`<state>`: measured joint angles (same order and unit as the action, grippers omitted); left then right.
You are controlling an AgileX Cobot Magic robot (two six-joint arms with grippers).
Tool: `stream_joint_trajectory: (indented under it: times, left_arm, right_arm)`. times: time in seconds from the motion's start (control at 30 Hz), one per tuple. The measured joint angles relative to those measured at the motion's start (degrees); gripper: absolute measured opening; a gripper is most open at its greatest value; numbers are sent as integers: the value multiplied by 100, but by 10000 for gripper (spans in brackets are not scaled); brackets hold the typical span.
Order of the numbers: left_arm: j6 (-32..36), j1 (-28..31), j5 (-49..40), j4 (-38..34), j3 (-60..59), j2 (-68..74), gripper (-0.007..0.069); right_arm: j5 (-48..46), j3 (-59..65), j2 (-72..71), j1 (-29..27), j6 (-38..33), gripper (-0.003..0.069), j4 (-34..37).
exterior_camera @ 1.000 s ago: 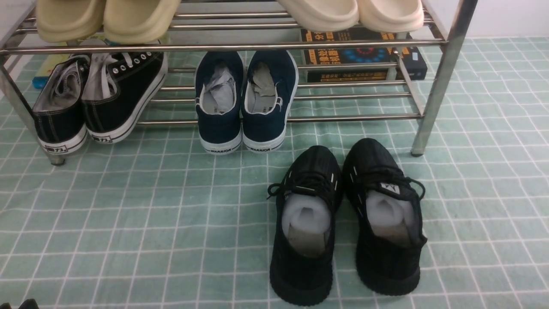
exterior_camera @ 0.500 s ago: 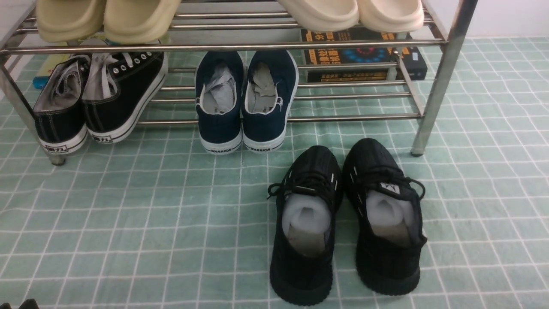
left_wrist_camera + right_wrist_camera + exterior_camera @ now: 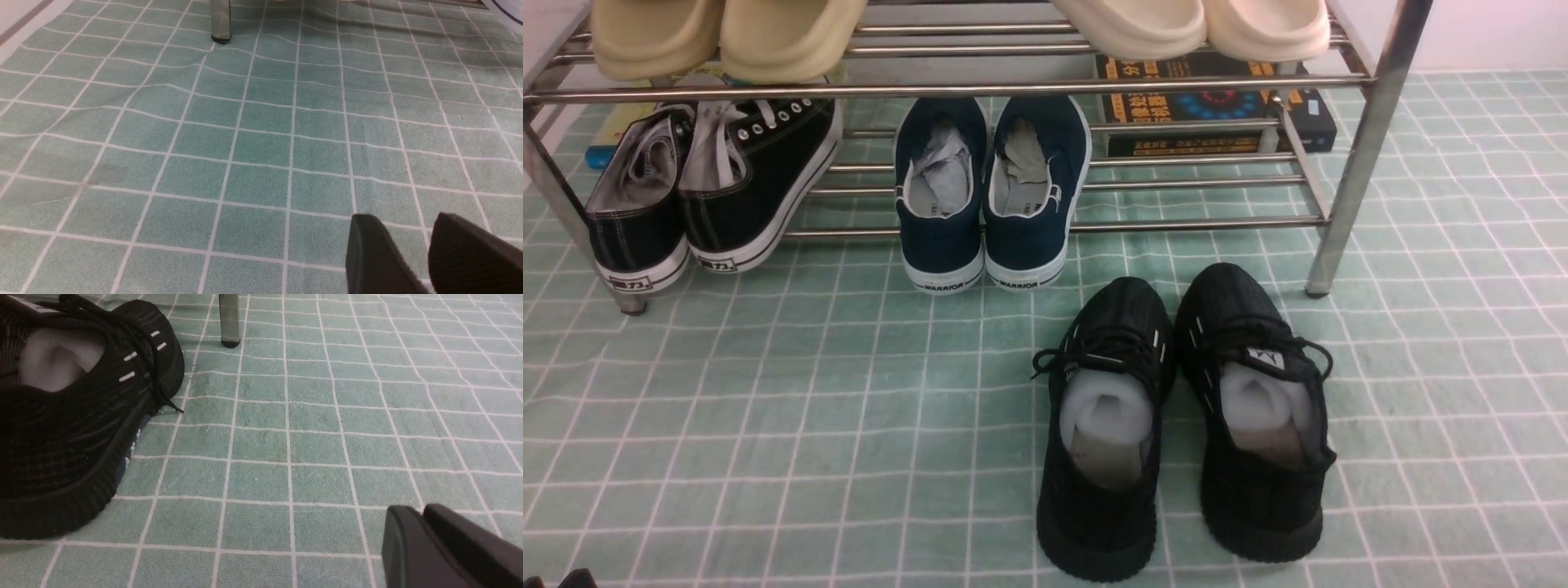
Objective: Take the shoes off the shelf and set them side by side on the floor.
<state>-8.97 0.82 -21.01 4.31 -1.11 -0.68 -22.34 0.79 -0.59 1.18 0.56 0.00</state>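
Observation:
Two all-black knit shoes stand side by side on the teal grid floor (image 3: pixel 768 408), toes toward the shelf (image 3: pixel 1364 139): the left shoe (image 3: pixel 1104 425) and the right shoe (image 3: pixel 1254 408), both with grey-white stuffing. In the right wrist view one shoe (image 3: pixel 77 412) fills the side of the picture. My right gripper (image 3: pixel 421 512) is shut and empty, off to that shoe's side over bare floor. My left gripper (image 3: pixel 402 222) hangs over bare floor with a small gap between its fingers, holding nothing. Only the left gripper's tip shows in the front view.
On the lower tier sit navy WARRIOR sneakers (image 3: pixel 992 196) and black canvas white-soled sneakers (image 3: pixel 698 192). Beige slippers (image 3: pixel 727 33) and cream slippers (image 3: pixel 1192 24) rest on the upper tier. Books (image 3: pixel 1209 114) lie behind. A chrome leg (image 3: pixel 229 322) stands by the shoe.

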Motion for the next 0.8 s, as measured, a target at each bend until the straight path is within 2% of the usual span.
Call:
stream_joint_trajectory:
  times: [0.8]
  left_arm:
    - [0, 0, 0, 5, 0, 0, 242]
  right_arm:
    - [0, 0, 0, 0, 0, 98, 0]
